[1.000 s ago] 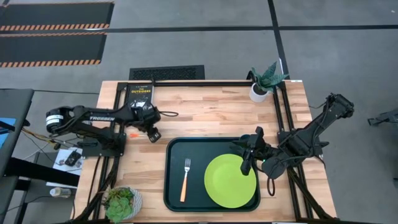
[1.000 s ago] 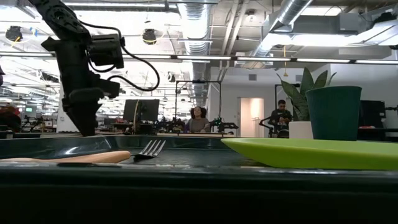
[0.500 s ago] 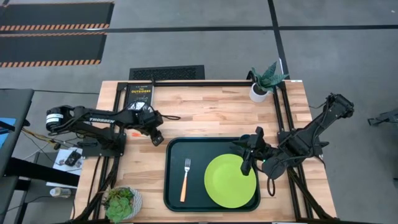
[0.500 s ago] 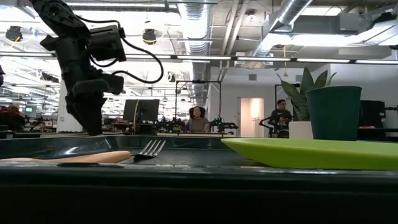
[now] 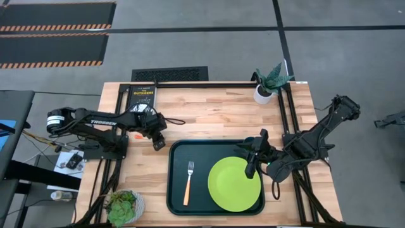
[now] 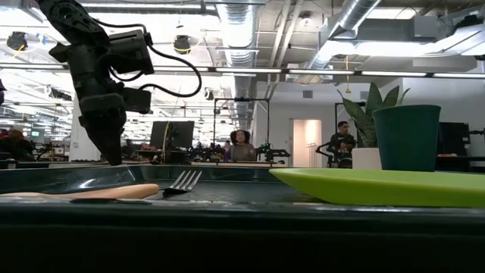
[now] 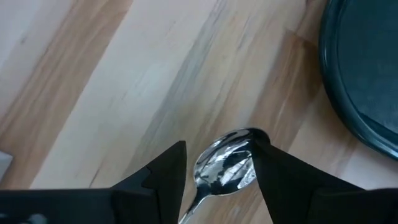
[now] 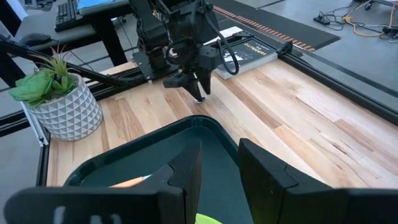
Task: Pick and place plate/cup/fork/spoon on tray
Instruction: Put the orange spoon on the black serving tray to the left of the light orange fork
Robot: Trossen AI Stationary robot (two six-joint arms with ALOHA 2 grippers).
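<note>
The left gripper (image 7: 214,171) is open around the spoon (image 7: 225,169), handle partly hidden, left of the tray (image 5: 178,190) at centre frame; the right gripper (image 5: 250,166), finger gap unclear, hides the cup over the plate (image 5: 231,187).

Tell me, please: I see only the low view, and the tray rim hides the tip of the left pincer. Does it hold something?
Observer: No. The left wrist view shows the spoon between the left pincer's open fingers, with the bowl pointing forward.
Operator: Is it above the tray?
Observer: No. From above, the pincer hangs over bare table, just outside a corner of the tray.
Operator: How are the things arranged in the tray?
Observer: From above, the fork lies in the left half and the plate fills the right half.
</note>
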